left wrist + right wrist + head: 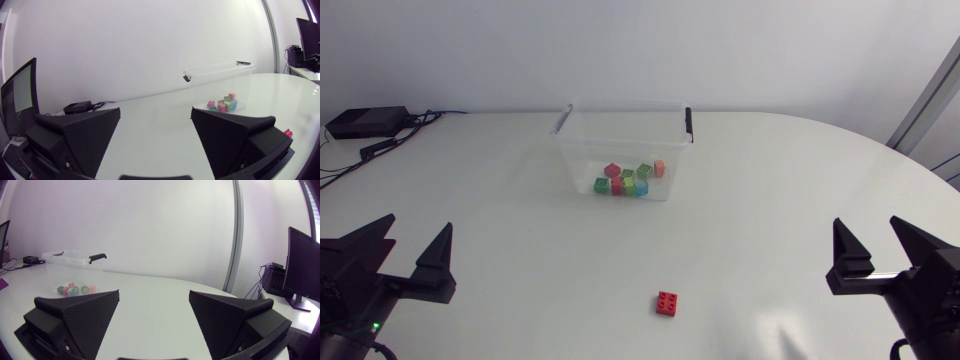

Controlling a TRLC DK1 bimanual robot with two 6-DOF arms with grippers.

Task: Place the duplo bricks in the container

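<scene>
A clear plastic container [622,135] with black handles stands at the back middle of the table, holding several coloured duplo bricks [628,179]. One red duplo brick [668,302] lies alone on the table near the front middle. My left gripper [406,252] rests open at the front left, nothing between its fingers. My right gripper [878,245] rests open at the front right, also with nothing in it. In the left wrist view the container [220,80] is ahead of the gripper [156,130] and the red brick [288,132] peeks beside one finger. The right wrist view shows the container [70,262] far ahead of that gripper [154,311].
A black box with cables [365,122] sits at the table's back left corner. The white tabletop [770,200] stretches wide between both grippers and the container.
</scene>
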